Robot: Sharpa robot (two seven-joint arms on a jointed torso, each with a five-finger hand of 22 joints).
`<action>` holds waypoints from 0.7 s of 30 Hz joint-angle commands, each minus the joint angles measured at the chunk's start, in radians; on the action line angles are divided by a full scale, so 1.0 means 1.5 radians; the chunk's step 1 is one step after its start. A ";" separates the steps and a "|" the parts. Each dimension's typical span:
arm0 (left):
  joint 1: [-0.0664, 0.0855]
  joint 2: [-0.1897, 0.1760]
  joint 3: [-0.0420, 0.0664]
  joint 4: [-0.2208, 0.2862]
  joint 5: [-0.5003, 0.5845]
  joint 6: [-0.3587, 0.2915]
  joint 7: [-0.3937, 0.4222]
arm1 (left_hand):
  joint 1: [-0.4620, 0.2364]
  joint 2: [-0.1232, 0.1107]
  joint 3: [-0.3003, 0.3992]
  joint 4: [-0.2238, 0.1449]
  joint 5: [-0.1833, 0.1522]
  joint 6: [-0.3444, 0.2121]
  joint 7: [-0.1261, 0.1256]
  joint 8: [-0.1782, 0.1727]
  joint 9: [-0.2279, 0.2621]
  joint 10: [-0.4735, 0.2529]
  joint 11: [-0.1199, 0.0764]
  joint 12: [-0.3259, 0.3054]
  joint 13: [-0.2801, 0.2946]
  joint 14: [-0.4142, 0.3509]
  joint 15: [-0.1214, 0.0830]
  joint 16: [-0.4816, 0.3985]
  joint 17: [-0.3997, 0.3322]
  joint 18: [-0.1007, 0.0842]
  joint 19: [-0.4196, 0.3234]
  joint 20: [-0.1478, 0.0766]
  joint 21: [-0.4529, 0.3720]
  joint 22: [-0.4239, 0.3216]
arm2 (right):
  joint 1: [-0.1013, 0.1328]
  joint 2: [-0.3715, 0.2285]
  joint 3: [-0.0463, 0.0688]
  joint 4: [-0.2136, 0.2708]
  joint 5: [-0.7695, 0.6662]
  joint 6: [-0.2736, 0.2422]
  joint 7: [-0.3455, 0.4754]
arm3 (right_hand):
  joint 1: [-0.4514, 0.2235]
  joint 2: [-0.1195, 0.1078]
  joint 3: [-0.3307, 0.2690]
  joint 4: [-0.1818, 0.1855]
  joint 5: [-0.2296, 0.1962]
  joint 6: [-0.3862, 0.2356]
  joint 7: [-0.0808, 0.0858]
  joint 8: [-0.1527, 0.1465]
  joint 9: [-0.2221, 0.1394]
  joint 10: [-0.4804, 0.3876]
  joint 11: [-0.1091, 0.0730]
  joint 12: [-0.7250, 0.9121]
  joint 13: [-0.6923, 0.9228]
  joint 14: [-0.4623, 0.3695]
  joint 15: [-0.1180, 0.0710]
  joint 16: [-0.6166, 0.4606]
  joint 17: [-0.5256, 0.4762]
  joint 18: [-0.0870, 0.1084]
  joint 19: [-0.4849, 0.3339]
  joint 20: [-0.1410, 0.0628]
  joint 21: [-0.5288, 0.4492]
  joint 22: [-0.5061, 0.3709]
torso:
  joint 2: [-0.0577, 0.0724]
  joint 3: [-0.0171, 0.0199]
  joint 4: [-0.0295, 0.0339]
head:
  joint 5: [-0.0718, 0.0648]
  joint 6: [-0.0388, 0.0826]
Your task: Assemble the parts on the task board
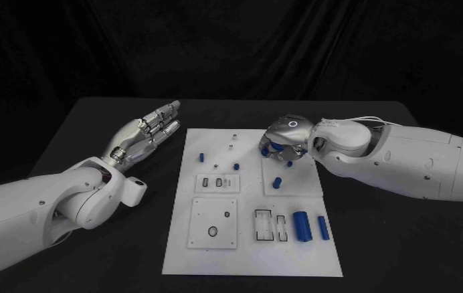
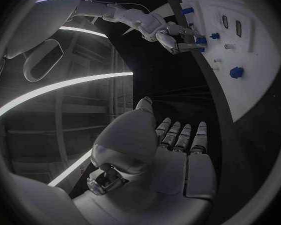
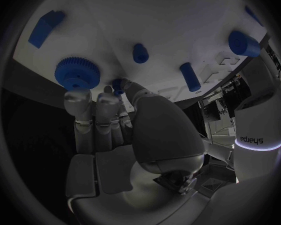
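The flat white task board lay mid-table. The left hand hovered beside it, fingers released. The right hand closed in on a small blue part on the board; probably light, rigid plastic, best gripped by its rim.

A robotics lab test station: a black table backed by black curtain carries a white task board, while strip lights glow on the dim room's metal framework.
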 commanded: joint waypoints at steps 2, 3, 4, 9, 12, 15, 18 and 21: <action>0.001 0.002 0.001 -0.002 -0.001 0.013 0.018 | 0.009 0.000 0.005 0.000 0.006 0.003 0.004 0.003 0.001 -0.004 -0.002 0.000 0.000 -0.004 0.002 0.000 -0.001 0.008 0.002 0.005 0.001 0.000 | -0.002 0.003 0.000 -0.005 0.001 -0.016 0.009 | -0.006 -0.001 0.008 0.004 -0.014 0.010 0.000 -0.003 0.000 0.008 0.000 -0.002 0.000 0.001 0.004 0.002 0.001 -0.011 -0.005 0.002 0.004 0.004 | 0.000 -0.0005 0.0002 | -0.001 -0.001; 0.001 0.003 0.001 -0.002 -0.001 0.014 0.018 | 0.011 0.001 0.005 0.000 0.008 0.004 0.005 0.003 0.001 -0.004 -0.002 0.000 0.000 -0.004 0.003 0.000 -0.001 0.008 0.002 0.006 0.001 0.000 | -0.003 0.004 0.000 -0.005 0.001 -0.017 0.010 | -0.007 0.001 0.011 0.007 -0.020 0.014 0.000 -0.001 0.000 0.009 0.000 -0.002 0.000 0.001 0.004 0.003 0.002 -0.011 -0.005 0.002 0.005 0.006 | 0.000 -0.0005 0.0002 | -0.001 -0.001; 0.001 0.003 0.000 -0.003 -0.001 0.014 0.018 | 0.012 0.001 0.006 0.000 0.010 0.005 0.007 0.003 0.001 -0.004 -0.002 0.000 0.000 -0.004 0.003 0.000 -0.001 0.008 0.002 0.006 0.001 0.000 | -0.003 0.005 0.000 -0.007 0.001 -0.018 0.011 | -0.005 0.007 0.017 0.009 -0.028 0.021 -0.002 0.001 0.002 0.011 -0.002 -0.002 0.000 0.001 0.003 0.004 0.002 -0.011 -0.005 0.001 0.005 0.008 | 0.000 -0.0007 0.0003 | -0.001 -0.002; 0.001 0.005 0.000 -0.005 -0.001 0.017 0.016 | 0.015 0.001 0.007 0.000 0.014 0.006 0.008 0.004 0.002 -0.004 -0.003 0.000 0.000 -0.005 0.003 0.000 -0.001 0.008 0.002 0.006 0.001 0.000 | -0.005 0.008 0.000 -0.011 0.001 -0.023 0.016 | 0.001 0.017 0.034 0.012 -0.054 0.045 -0.006 0.007 0.005 0.029 -0.005 0.000 0.000 0.002 0.001 0.005 0.003 -0.012 -0.003 0.000 0.010 0.017 | 0.000 -0.0010 0.0005 | 0.001 -0.003; 0.001 0.006 0.000 -0.006 -0.001 0.019 0.014 | 0.018 0.001 0.008 0.000 0.019 0.008 0.010 0.004 0.002 -0.005 -0.004 0.000 0.001 -0.005 0.003 0.000 -0.001 0.008 0.002 0.007 0.001 0.000 | -0.006 0.008 0.000 -0.013 0.001 -0.030 0.022 | 0.009 0.024 0.044 0.011 -0.074 0.076 -0.012 0.020 0.013 0.060 -0.010 0.006 0.001 0.005 -0.002 0.009 0.007 -0.014 0.001 -0.003 0.018 0.029 | 0.001 -0.0007 0.0006 | 0.002 -0.003; 0.001 0.006 0.000 -0.008 -0.001 0.020 0.013 | 0.019 0.001 0.009 0.000 0.021 0.009 0.011 0.004 0.002 -0.005 -0.004 0.000 0.001 -0.005 0.003 0.000 -0.001 0.008 0.002 0.007 0.001 0.000 | -0.007 0.007 0.000 -0.012 0.002 -0.044 0.027 | 0.017 0.030 0.050 0.006 -0.087 0.099 -0.015 0.029 0.019 0.087 -0.014 0.011 0.002 0.008 -0.004 0.013 0.011 -0.016 0.007 -0.005 0.028 0.041 | 0.001 -0.0007 0.0005 | 0.004 -0.004; 0.001 0.005 0.000 -0.010 -0.001 0.021 0.012 | 0.022 0.001 0.010 -0.001 0.026 0.013 0.014 0.005 0.002 -0.005 -0.005 0.000 0.001 -0.005 0.003 0.000 -0.001 0.008 0.002 0.007 0.001 0.000 | -0.007 0.006 0.000 -0.011 0.012 -0.062 0.031 | 0.029 0.036 0.054 -0.003 -0.104 0.121 -0.019 0.038 0.027 0.117 -0.020 0.012 0.001 0.014 -0.006 0.020 0.019 -0.019 0.015 -0.006 0.042 0.058 | 0.001 -0.0006 0.0003 | 0.006 -0.004; 0.001 0.004 0.000 -0.011 -0.001 0.022 0.010 | 0.024 0.001 0.011 -0.001 0.028 0.015 0.015 0.006 0.003 -0.005 -0.005 0.000 0.001 -0.005 0.003 0.000 -0.001 0.008 0.002 0.007 0.001 0.000 | -0.005 0.006 0.000 -0.011 0.026 -0.077 0.033 | 0.037 0.038 0.055 -0.010 -0.114 0.131 -0.019 0.042 0.032 0.134 -0.022 0.010 0.000 0.018 -0.002 0.024 0.024 -0.022 0.019 -0.005 0.049 0.067 | 0.001 -0.0010 -0.0006 | 0.010 -0.004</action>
